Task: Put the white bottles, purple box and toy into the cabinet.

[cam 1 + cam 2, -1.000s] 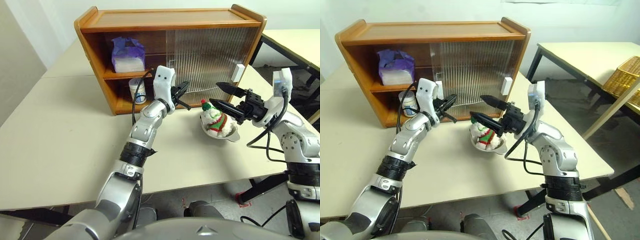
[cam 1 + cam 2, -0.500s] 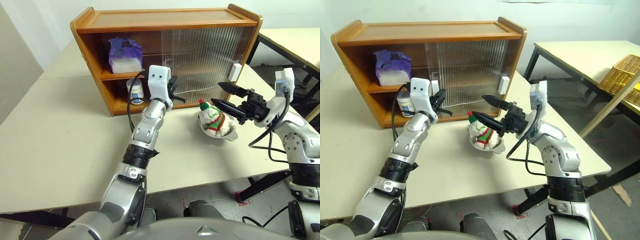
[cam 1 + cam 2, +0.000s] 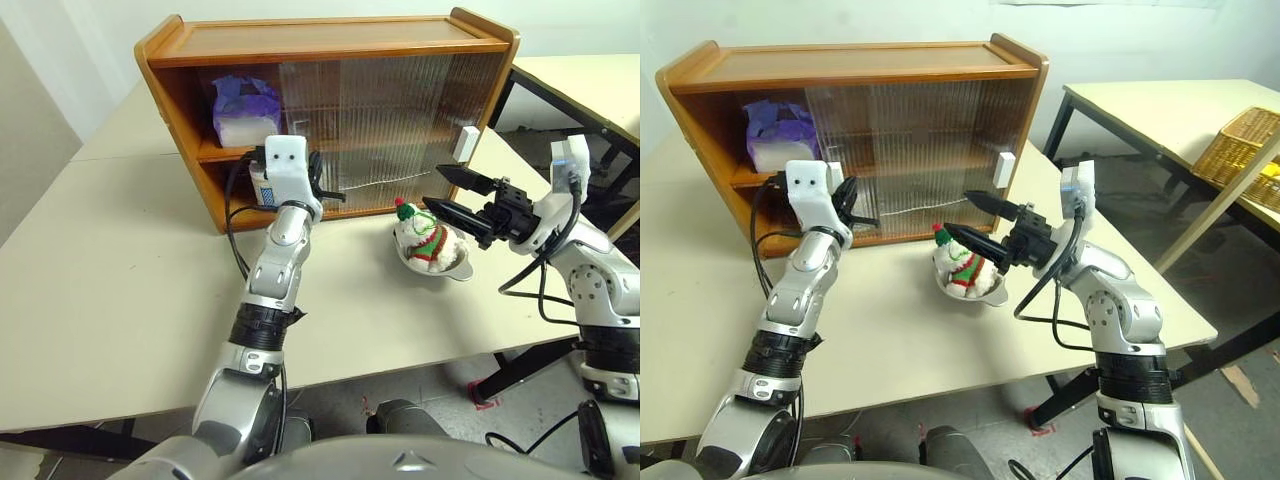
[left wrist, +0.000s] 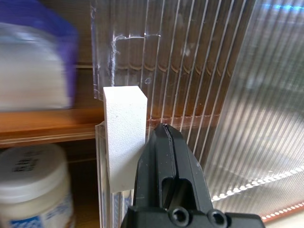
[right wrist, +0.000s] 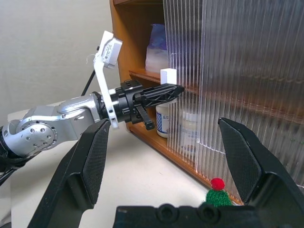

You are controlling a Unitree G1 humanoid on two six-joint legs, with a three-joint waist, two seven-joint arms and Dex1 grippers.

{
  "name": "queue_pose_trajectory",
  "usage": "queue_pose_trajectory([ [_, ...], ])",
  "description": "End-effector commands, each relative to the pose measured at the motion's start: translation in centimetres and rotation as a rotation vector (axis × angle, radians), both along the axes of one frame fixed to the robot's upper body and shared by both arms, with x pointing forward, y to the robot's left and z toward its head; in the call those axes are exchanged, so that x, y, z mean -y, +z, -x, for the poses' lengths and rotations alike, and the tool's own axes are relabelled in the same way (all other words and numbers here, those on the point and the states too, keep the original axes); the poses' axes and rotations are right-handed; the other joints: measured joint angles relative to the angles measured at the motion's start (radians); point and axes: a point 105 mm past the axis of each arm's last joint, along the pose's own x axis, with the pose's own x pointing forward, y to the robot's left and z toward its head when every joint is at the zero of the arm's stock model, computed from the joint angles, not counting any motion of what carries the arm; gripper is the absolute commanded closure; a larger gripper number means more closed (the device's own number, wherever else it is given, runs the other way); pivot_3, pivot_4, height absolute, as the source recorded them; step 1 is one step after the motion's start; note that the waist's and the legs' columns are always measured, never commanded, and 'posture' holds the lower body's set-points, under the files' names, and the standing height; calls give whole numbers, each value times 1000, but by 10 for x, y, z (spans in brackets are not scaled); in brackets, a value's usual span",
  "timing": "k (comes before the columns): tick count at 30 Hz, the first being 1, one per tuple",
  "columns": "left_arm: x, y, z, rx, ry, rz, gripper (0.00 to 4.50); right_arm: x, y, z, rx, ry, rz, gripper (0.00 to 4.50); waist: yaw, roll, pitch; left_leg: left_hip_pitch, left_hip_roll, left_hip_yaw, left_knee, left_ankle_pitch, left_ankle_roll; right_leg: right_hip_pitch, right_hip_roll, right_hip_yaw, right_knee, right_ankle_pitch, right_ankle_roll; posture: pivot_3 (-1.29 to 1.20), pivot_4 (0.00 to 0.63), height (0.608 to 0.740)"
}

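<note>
The left arm rises from the lower middle of the frame toward the cabinet; its left gripper, fingers pressed together and holding nothing, lies roughly level with its tip against the white handle of one ribbed sliding door; the right gripper hovers at centre right, jaws spread wide and empty, pointing left just above the toy; the toy sits upright (green hat on top) in a metal bowl on the table; the purple box rests on the upper shelf at upper left; a white bottle stands upright on the lower shelf.
</note>
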Motion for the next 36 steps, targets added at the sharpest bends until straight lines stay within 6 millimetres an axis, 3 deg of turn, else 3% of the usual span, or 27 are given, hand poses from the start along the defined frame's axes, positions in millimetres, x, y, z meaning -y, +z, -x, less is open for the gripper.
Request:
queue_pose_trajectory([
  [1, -31, -3, 1, -19, 125, 25, 4486, -2, 3, 0, 7, 15, 1, 0, 0, 0, 0, 0, 0, 0, 0, 0, 0, 0, 0, 0, 0, 0, 0, -95, 0, 740],
  [29, -139, 1, 33, -7, 510, -6, 4486, -8, 1, -7, 1, 50, -6, 0, 16, 0, 0, 2, 0, -1, -2, 1, 1, 0, 0, 1, 0, 1, -3, -40, 0, 740],
  [32, -132, 0, 30, -9, 464, -4, 4486, -9, 1, -8, 2, 53, -6, 0, 15, -1, 1, 3, 0, -1, -2, 0, 0, 0, 1, 1, 1, 2, -4, -40, 0, 740],
  [36, -84, 3, 21, 0, 152, 16, 4316, -9, 1, -8, 3, 53, -5, 0, 24, -1, 1, 3, 0, -1, -2, 0, 0, 0, 1, 1, 1, 2, -4, -38, 0, 740],
])
